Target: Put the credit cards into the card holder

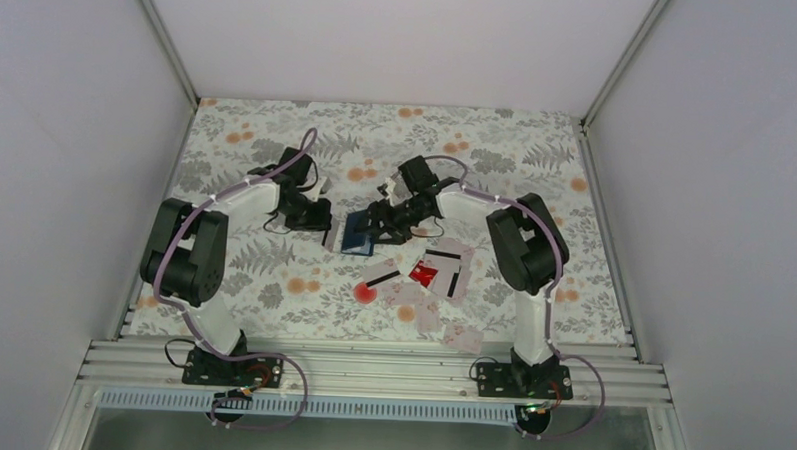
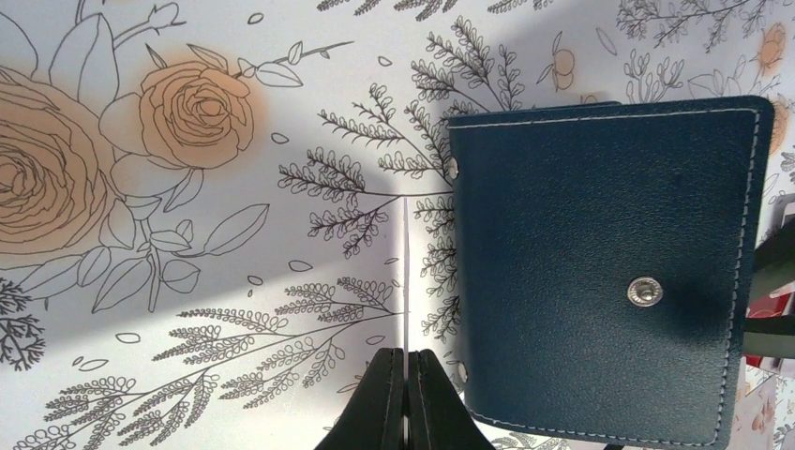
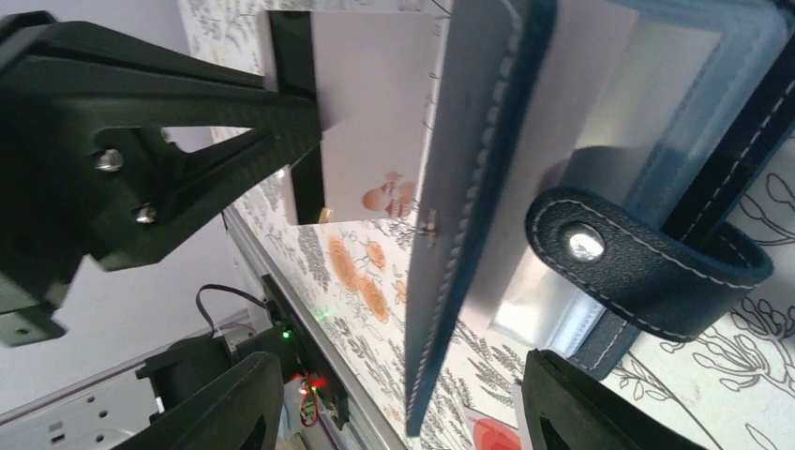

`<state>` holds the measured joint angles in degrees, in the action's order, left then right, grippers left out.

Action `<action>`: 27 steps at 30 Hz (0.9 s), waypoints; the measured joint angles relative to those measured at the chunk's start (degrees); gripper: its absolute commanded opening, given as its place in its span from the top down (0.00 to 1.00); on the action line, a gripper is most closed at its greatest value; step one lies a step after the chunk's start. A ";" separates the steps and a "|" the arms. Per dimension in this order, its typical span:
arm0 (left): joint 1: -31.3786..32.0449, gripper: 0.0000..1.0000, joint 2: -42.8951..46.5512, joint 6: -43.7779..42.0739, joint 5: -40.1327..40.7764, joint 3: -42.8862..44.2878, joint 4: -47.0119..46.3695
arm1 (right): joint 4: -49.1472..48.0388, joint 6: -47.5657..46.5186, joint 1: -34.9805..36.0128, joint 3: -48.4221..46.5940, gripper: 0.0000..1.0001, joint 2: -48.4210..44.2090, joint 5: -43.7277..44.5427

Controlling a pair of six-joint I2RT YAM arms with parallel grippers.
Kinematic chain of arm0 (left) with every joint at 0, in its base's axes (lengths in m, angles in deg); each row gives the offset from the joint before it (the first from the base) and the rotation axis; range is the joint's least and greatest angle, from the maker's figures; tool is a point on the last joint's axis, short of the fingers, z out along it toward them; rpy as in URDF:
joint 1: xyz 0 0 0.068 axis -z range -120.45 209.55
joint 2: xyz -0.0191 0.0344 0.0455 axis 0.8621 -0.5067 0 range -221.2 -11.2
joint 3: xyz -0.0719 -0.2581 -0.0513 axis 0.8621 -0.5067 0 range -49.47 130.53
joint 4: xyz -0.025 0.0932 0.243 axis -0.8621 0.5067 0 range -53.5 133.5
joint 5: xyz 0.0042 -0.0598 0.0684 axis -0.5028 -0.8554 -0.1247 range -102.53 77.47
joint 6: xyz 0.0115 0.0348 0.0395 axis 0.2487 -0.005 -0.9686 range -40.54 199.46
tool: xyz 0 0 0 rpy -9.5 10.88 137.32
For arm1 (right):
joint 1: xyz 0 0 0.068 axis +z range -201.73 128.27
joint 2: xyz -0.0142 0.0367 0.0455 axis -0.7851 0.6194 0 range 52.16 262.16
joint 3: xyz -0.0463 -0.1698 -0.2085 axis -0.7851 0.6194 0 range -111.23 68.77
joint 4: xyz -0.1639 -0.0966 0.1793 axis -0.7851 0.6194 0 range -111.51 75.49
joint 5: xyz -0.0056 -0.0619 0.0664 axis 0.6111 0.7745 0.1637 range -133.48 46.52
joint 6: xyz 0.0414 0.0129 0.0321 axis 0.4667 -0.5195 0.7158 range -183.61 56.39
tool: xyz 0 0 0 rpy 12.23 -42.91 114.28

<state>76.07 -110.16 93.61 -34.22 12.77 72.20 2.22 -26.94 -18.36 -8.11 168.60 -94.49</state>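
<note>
Now the left gripper (image 2: pixel 405 361) pinches a white credit card (image 2: pixel 405 272) edge-on beside the card holder (image 2: pixel 609 272); the right gripper (image 3: pixel 403 375) stands spread astride its raised cover.

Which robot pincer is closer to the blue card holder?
The right. The right pincer stands open, straddling one cover of the card holder. The left pincer is close beside it, shut on a white card.

Card holder (image 1: pixel 357 236) on table (image 1: pixel 536 190), one card (image 2: pixel 405 262) edge-up just left of it, other cards (image 1: pixel 435 274) to its right
</note>
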 measured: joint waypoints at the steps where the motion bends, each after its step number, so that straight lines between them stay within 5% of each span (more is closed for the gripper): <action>1: 0.00 0.98 -0.04 -0.02 -0.02 -0.13 -0.07 | 0.00 0.35 0.24 0.00 0.34 0.42 0.20; 27: 0.00 0.98 -0.35 -0.22 -2.54 -1.14 -0.94 | 1.11 1.29 1.75 -4.13 0.33 4.35 4.13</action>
<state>76.07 -110.51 93.39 -36.76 11.63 71.26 3.33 -25.65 -16.61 -12.24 172.95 -90.36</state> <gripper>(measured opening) 0.026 0.668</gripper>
